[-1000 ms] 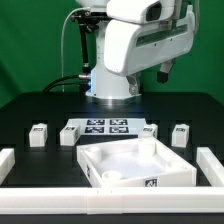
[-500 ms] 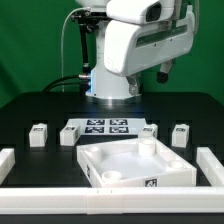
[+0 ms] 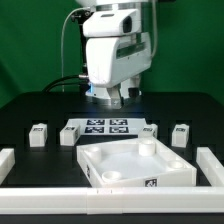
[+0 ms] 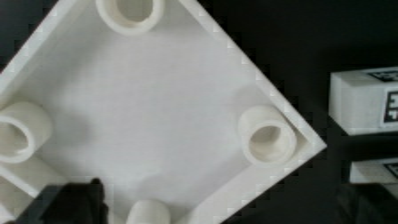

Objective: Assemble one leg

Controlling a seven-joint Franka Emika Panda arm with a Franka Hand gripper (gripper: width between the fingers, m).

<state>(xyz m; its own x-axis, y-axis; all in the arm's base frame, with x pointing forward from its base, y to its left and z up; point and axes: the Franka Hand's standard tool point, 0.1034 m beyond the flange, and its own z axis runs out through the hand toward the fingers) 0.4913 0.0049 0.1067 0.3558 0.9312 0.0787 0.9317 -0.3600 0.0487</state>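
Observation:
The white square panel (image 3: 135, 165) with raised rim and corner holes lies at the table's front middle. It fills most of the wrist view (image 4: 143, 110). Several small white legs with tags stand in a row behind it: two at the exterior view's left (image 3: 38, 135) (image 3: 69, 134) and two at its right (image 3: 149, 131) (image 3: 181, 134). Two legs show beside the panel in the wrist view (image 4: 365, 100) (image 4: 377, 170). My gripper (image 4: 199, 210) hangs open and empty above the panel. One dark finger (image 4: 71, 200) shows; the other is lost against the black table.
The marker board (image 3: 105, 127) lies between the legs behind the panel. White rails border the table at the front (image 3: 110, 195), the exterior view's left (image 3: 6, 160) and its right (image 3: 212, 165). The arm's white body (image 3: 115, 50) is high above the back.
The arm's white wrist body has swung toward the exterior view's left and turned. The panel and legs have not moved.

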